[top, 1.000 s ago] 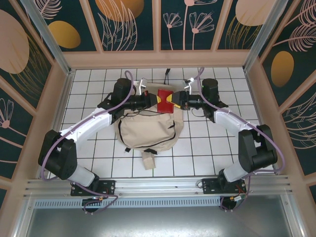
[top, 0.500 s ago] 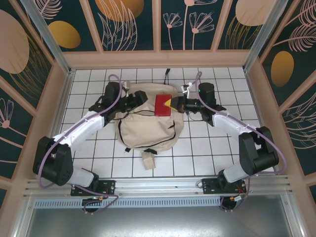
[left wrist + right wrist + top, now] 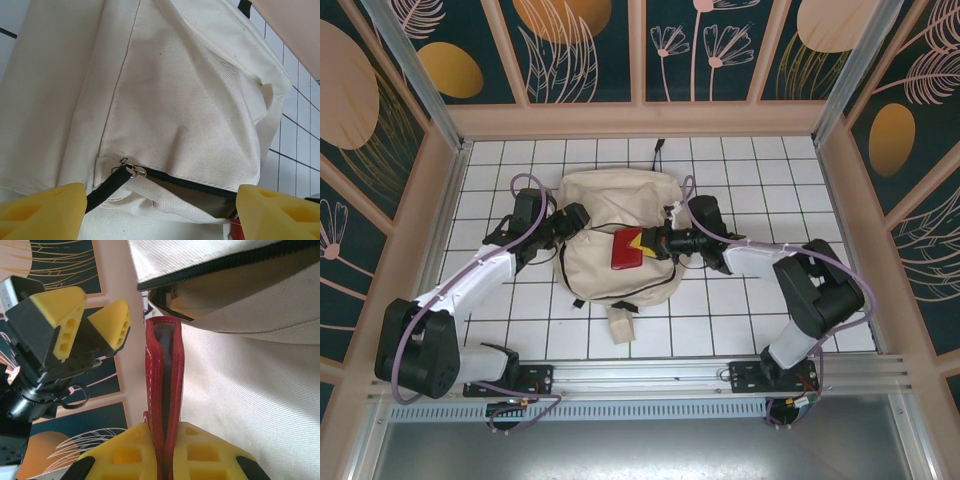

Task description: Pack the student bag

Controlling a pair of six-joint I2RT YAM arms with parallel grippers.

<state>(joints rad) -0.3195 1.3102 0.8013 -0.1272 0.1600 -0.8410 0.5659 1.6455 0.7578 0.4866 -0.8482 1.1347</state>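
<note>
The student bag (image 3: 620, 262), beige with dark zipper lines, lies flat mid-table. My right gripper (image 3: 652, 244) is shut on the edge of a flat red pouch (image 3: 627, 249), held over the bag's front. In the right wrist view the pouch (image 3: 164, 365) stands edge-on between my right gripper's (image 3: 164, 440) yellow fingers, just below the bag's part-open zipper mouth (image 3: 220, 267). My left gripper (image 3: 574, 220) is open at the bag's left side. Its view has the bag's zipper (image 3: 190, 184) and pull (image 3: 131, 170) between the left gripper's (image 3: 160, 212) spread fingers.
White tiled floor (image 3: 740, 290) surrounds the bag, walled by a wooden frame (image 3: 640, 120). A bag strap (image 3: 620, 325) trails toward the near edge. My left gripper's yellow fingers (image 3: 107, 322) sit close to the pouch in the right wrist view.
My left gripper opened and drew back left. The right gripper shut on the red pouch and carried it nearer and lower over the bag. The bag's top settled flat.
</note>
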